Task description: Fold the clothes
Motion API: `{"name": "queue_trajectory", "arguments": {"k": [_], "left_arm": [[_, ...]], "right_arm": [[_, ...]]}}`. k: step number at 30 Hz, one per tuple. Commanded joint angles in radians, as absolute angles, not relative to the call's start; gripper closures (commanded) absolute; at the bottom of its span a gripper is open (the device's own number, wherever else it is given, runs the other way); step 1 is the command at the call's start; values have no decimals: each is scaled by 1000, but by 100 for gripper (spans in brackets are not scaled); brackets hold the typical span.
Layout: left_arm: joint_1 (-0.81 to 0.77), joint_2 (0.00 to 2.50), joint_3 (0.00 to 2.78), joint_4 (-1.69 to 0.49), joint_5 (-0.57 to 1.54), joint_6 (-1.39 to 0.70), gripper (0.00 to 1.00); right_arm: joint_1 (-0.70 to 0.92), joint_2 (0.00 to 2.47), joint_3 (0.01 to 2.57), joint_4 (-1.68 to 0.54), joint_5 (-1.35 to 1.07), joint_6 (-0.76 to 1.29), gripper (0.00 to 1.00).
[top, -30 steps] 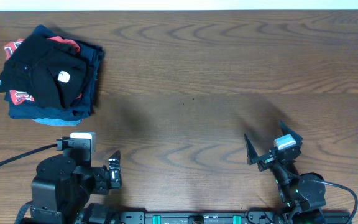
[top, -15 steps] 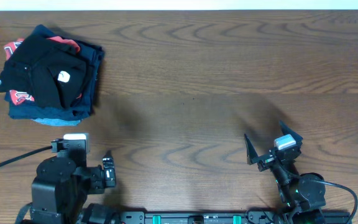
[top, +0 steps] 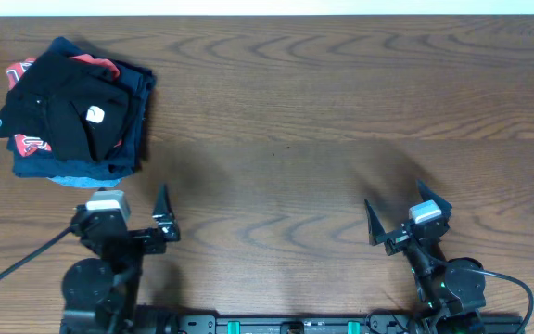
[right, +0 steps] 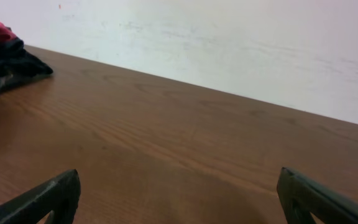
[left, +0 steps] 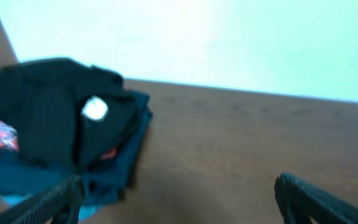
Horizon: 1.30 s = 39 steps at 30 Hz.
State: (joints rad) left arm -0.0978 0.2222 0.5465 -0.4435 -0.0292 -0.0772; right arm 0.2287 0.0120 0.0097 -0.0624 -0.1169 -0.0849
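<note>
Both pincers are raised well above the near edge of the dark brown wooden table point(top: 295, 111), well apart from each other.

My left pincer point(left: 178, 183): jaws spread wide, released, nothing between them. It touches no cloth.
My right pincer point(right: 179, 176): the same, jaws wide and empty, bare wood ahead of it.

Task item: the large plain black soft-fabric garment point(top: 63, 102) is at the far left of the table, ahead of my left pincer and apart from it. It lies bunched on top of a stack, not spread flat.

Under it in the stack:
- a red T-shirt point(top: 26, 144), poking out at the left edge and at the far side
- a folded navy garment point(top: 142, 93) along the right side
- a sliver of light blue fabric point(top: 68, 180) at the bottom of the near edge

Markings:
- A small white label point(top: 95, 115) on top of the black garment, facing up. From my left wrist it is a blurred white patch and no text is legible.
- White block lettering on the red T-shirt at the stack's left edge. Only fragments show and I cannot read them.

Right wrist view: a corner of the stack at the far left, black with a spot of red. A plain white wall point(right: 229, 43) stands behind the table's far edge.
</note>
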Motion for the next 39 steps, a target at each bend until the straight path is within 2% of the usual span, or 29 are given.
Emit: {"name": "queue_trajectory", "arguments": {"k": [1, 8, 20, 39], "left_arm": [[-90, 158, 437, -376, 1, -68, 2], [-88, 0, 255, -258, -1, -60, 2], [-88, 1, 2, -22, -6, -65, 2], [-88, 4, 4, -70, -4, -64, 2]], "right_arm": [[214, 6, 6, -63, -112, -95, 1], [214, 6, 6, -63, -112, -95, 1], [214, 6, 6, -63, -112, -95, 1], [214, 6, 6, -63, -112, -95, 1]]}}
